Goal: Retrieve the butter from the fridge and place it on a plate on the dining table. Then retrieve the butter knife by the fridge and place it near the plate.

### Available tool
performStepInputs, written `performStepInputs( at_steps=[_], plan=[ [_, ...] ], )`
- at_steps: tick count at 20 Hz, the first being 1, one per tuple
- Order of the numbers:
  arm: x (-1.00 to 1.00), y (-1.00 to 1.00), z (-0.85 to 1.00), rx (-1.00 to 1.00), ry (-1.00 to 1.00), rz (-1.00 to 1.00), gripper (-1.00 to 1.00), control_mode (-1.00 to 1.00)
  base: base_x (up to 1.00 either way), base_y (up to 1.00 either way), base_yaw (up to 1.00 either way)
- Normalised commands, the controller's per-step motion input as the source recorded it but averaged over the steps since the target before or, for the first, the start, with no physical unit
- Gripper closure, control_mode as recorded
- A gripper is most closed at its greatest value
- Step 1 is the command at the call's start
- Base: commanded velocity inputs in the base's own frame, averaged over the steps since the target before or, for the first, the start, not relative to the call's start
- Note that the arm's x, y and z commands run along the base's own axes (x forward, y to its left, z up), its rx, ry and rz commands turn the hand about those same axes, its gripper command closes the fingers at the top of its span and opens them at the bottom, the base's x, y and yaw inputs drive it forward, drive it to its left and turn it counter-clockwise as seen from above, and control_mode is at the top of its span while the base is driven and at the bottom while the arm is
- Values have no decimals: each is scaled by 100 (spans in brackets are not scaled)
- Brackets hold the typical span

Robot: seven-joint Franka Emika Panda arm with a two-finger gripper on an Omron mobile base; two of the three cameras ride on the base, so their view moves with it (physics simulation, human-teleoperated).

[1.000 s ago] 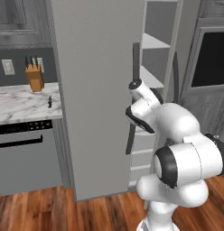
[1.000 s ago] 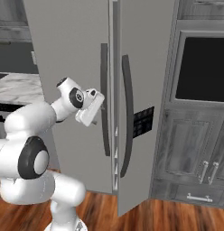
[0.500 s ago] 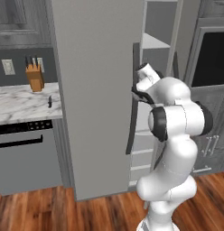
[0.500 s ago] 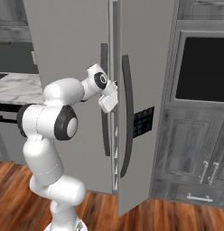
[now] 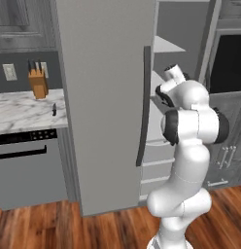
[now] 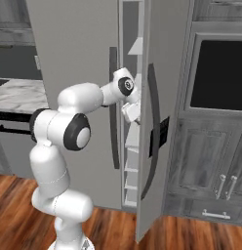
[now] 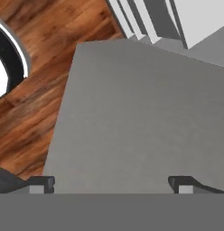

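One fridge (image 5: 103,97) with two dark curved handles; left of the fridge, one counter (image 5: 20,114) carrying one knife block (image 5: 39,83) and one small dark butter knife (image 5: 54,110).

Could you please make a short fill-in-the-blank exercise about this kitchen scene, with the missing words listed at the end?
1. The gripper has its jaws ____ and holds nothing.
2. The fridge stands with its two doors partly ____, so white shelves show between them.
3. The knife block stands on a counter with a ____ top.
4. The floor is made of ____.

Missing words: open; open; marble; wood
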Motion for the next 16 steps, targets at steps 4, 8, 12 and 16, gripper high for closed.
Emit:
performStepInputs(
  at_steps=[4,8,12,16],
  plan=[
    [-42,-100,0,0,-6,-18,-100,-100,0,0,0],
    [-29,-100,0,0,-9,-15,-100,-100,0,0,0],
    [-15,-63,0,8,-21,-5,-100,-100,0,0,0],
    [-63,2,-21,4,-18,0,-100,-100,0,0,0]
  ],
)
